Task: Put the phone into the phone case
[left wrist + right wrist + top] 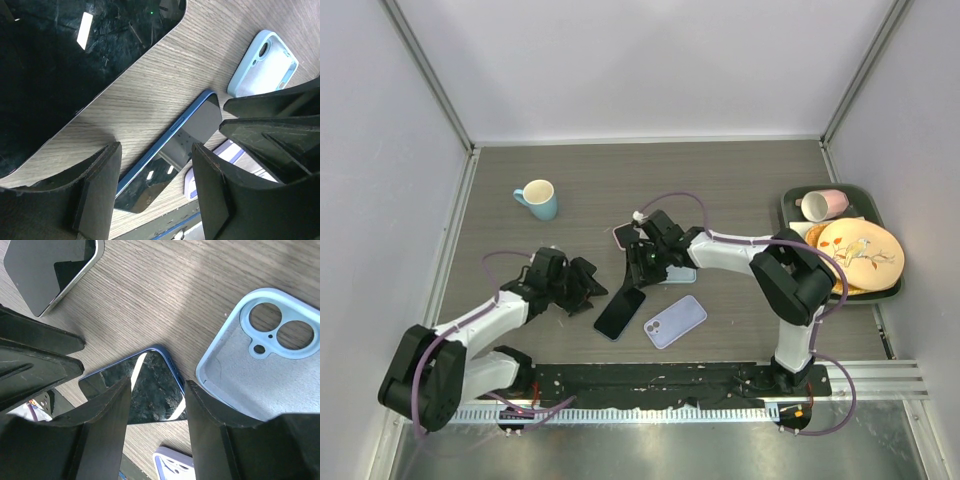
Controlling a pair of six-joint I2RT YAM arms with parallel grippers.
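Blue-rimmed, the phone (620, 313) lies flat at frame centre, long axis running lower left to upper right. Your right gripper (645, 262), jaws apart, hovers over its upper end; the left gripper (583, 289) hangs open alongside. The case (250, 385) lies just right.

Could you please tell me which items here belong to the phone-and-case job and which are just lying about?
Job: blue-edged phone; light blue case, lying empty; left end effector and right end effector, both open over that phone.

Lying about: second phone; lavender item, case or phone, cannot tell; blue mug; tray holding a plate and pink cup.
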